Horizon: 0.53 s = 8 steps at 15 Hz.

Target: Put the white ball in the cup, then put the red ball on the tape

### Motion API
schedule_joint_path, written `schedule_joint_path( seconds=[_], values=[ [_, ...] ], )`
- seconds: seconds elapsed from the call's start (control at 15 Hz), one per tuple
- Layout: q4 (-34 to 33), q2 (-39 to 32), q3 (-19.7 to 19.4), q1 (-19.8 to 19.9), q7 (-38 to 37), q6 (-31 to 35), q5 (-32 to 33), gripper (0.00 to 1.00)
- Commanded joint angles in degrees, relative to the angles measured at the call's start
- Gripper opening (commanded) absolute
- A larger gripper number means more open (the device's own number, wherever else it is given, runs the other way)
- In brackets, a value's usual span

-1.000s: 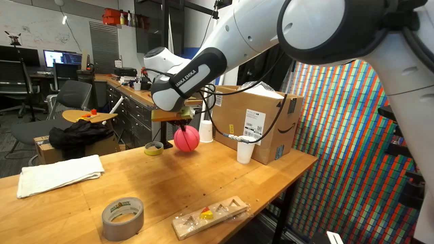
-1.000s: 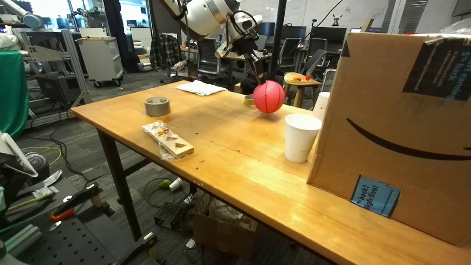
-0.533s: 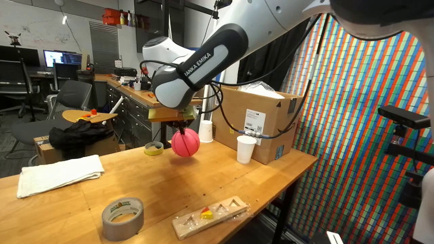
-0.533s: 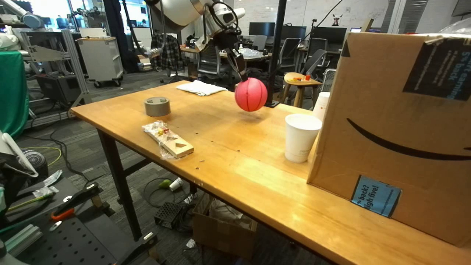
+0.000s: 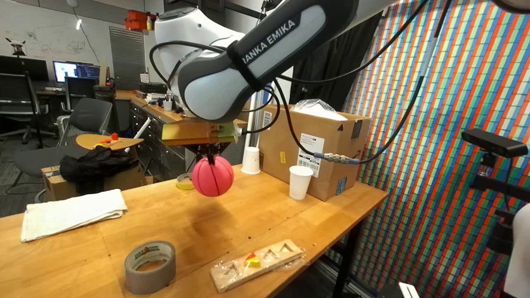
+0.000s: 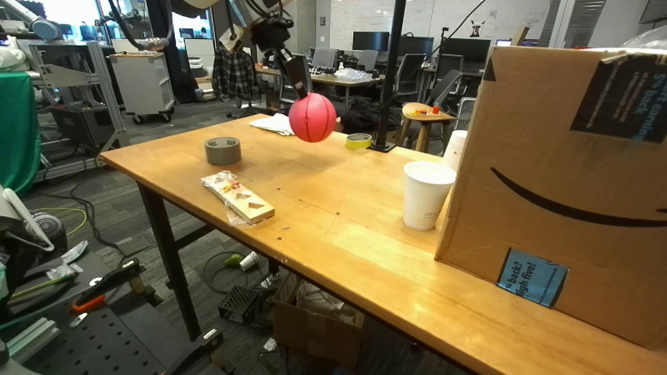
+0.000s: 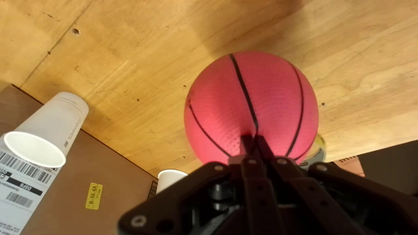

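The pinkish-red ball (image 5: 213, 182) hangs above the table, in both exterior views (image 6: 312, 122) and in the wrist view (image 7: 248, 94). My gripper (image 7: 253, 140) is shut on the top of the red ball; its fingertips are close together. The gripper also shows in both exterior views (image 5: 211, 159) (image 6: 303, 95). The grey tape roll (image 5: 151, 279) lies flat on the table near the front, and also shows in an exterior view (image 6: 223, 153). The white cup (image 5: 299, 185) stands upright beside the box, also seen in the wrist view (image 7: 52, 125). The white ball is hidden or out of view.
A cardboard box (image 5: 285, 145) stands at the table's end. A second, slimmer white cup (image 5: 250, 161) stands upside down behind. A yellow tape roll (image 6: 359, 141), a black post (image 6: 392, 78), a wrapped wooden strip (image 5: 256, 267) and a folded white cloth (image 5: 74, 213) are also on the table.
My gripper has carried the red ball up and away from the back post, toward the grey tape's side of the table. The ball stays held throughout. The other objects have not moved.
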<state>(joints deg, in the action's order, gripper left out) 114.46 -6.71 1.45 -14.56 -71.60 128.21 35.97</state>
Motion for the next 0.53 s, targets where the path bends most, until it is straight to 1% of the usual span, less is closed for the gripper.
schedule_joint_path(
  seconds=[0.0, 0.27, 0.47],
  values=[
    [3.09, 6.13, 4.21, -0.46, -2.67, -3.41, 1.29, 0.01],
    [3.1, 8.38, 9.46, -1.28, -5.02, -8.69, 1.12, 0.01],
    [3.97, 9.8, 12.71, -2.13, -6.81, -11.76, 0.75, 0.01]
  ],
)
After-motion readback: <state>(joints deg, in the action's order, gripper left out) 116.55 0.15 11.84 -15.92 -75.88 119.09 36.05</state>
